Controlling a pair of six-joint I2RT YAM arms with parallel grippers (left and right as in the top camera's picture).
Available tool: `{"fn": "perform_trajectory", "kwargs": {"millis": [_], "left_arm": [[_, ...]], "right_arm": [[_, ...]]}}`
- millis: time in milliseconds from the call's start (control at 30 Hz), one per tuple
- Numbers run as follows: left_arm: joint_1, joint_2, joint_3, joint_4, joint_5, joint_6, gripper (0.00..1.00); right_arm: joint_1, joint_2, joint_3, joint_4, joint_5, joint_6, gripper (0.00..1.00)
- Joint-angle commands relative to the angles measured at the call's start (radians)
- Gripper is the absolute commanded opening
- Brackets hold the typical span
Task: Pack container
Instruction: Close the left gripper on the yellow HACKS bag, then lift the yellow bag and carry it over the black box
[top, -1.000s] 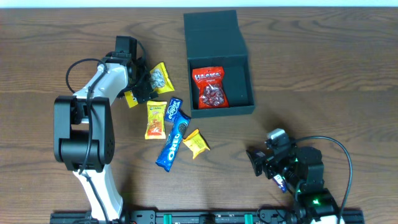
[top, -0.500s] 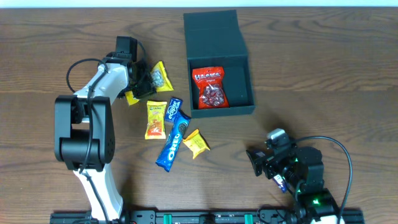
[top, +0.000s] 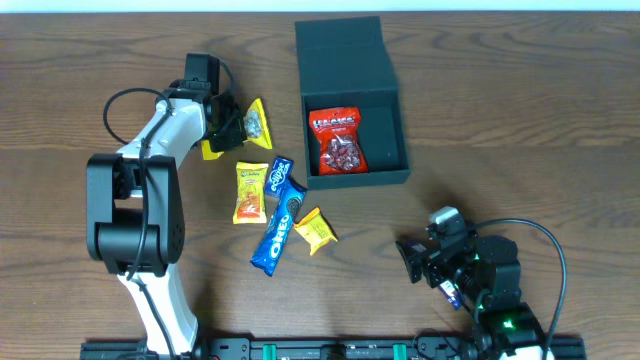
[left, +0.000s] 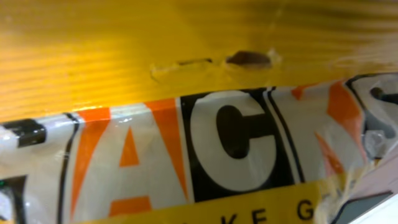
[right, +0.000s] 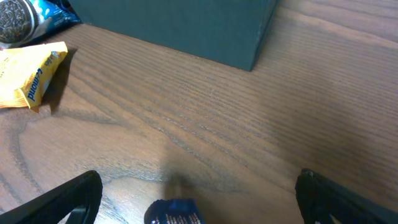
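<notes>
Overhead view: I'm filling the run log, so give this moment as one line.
left gripper: closing on yellow Hacks packet | right gripper: open, empty | container: lid open, red packet inside

Open container (top: 389, 135) holds room beside red packet (top: 338, 140).

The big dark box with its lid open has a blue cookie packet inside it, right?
Not quite. The overhead view shows a red snack packet inside the open dark teal-black cardboard box. The blue Oreo cookie packet lies outside it on the wooden table.
</notes>
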Motion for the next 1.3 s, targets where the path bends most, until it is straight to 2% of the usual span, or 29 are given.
{"fn": "perform_trajectory", "kwargs": {"millis": [0, 167, 433, 567, 600, 733, 1000, 1267], "left_arm": [[0.0, 0.039, -0.018, -0.025, -0.026, 0.089, 0.27], [0.0, 0.039, -0.017, -0.039, 0.0, 0.268, 0.23], [0.0, 0.039, 0.031, -0.206, -0.056, 0.531, 0.23], [0.0, 0.039, 0.095, -0.251, -0.053, 0.716, 0.22], [0.0, 0.039, 0.127, -0.283, -0.053, 0.772, 0.19], [-0.006, 0.039, 0.213, -0.363, -0.057, 0.931, 0.2], [-0.053, 0.031, 0.345, -0.481, -0.061, 1.12, 0.19], [-0.127, 0.031, 0.463, -0.621, -0.14, 1.183, 0.19]], "right_arm": [[-0.007, -0.002, -0.004, -0.001, 0.0, -0.011, 0.99], [-0.007, -0.002, -0.004, -0.001, 0.0, -0.011, 0.99], [-0.007, -0.002, -0.004, -0.001, 0.0, -0.011, 0.99], [-0.007, -0.002, -0.004, -0.001, 0.0, -0.011, 0.99], [-0.007, -0.002, -0.004, -0.001, 0.0, -0.011, 0.99], [-0.007, -0.002, -0.004, -0.001, 0.0, -0.011, 0.99], [-0.007, -0.002, -0.004, -0.001, 0.0, -0.011, 0.99], [-0.007, -0.002, -0.004, -0.001, 0.0, -0.011, 0.99]]}}
